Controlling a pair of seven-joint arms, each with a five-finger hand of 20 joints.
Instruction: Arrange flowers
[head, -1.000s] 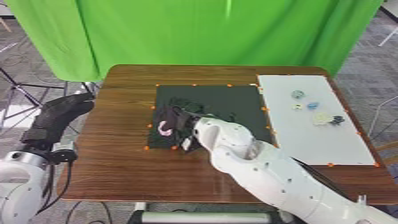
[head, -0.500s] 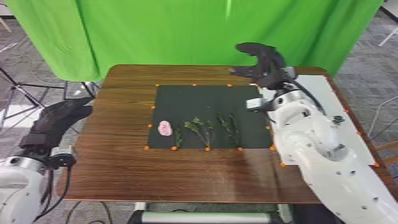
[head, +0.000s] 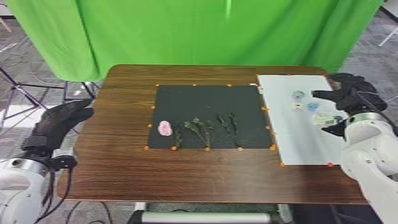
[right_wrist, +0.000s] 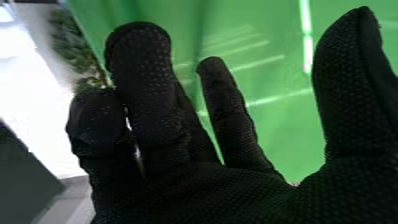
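In the head view, a green curtain (head: 213, 35) hangs across the top of the frame, and the brown table (head: 213, 172) takes up the middle. On it, a white sheet (head: 311, 145) lies at right and a black sheet (head: 200, 97) at centre. The right hand (head: 357, 102) is at the right edge of the frame, over the white sheet's right side; its fingers are partly bent, with the thumb well apart. The right wrist view shows the right hand (right_wrist: 195, 195) half open like this, green visible between the fingers; whether it touches anything cannot be told. The left hand (head: 62, 120) is beside the table at the left edge, fingers extended. Green sprigs (head: 202, 131) lie on the black sheet's lower half, a pink flower (head: 165, 128) at their left. Small pale and blue flowers (head: 313, 106) lie on the white sheet, upper right.
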